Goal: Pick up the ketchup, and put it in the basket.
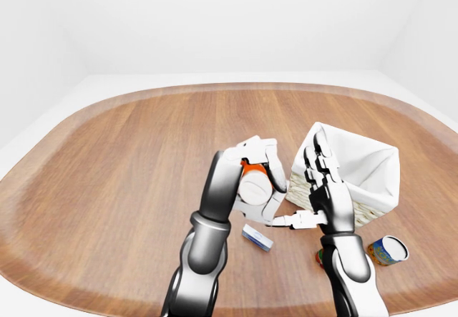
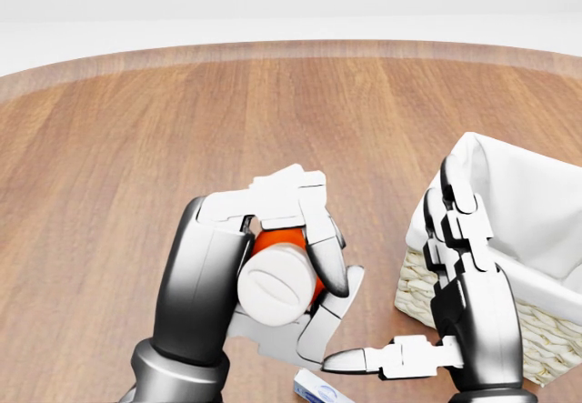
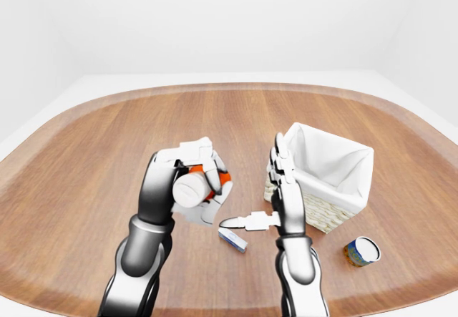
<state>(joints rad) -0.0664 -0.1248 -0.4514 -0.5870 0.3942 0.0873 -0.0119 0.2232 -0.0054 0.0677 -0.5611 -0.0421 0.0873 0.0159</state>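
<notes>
We have the ketchup clamped in the left hand — basket at its 3 o'clock. We lift over the rim, skirt the splayed right hand — then release.

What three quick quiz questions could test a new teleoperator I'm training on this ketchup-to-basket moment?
1. True or false: the left hand is shut on the ketchup.
2. Multiple choice: in the left-eye view, the basket lies (a) right of the ketchup, (b) left of it, (c) directly under it.
3. Short answer: what lies on the table at the lower right of the left-eye view, right of the right hand?

Key
1. True; its fingers wrap the bottle.
2. a.
3. A can standing upright.
</notes>
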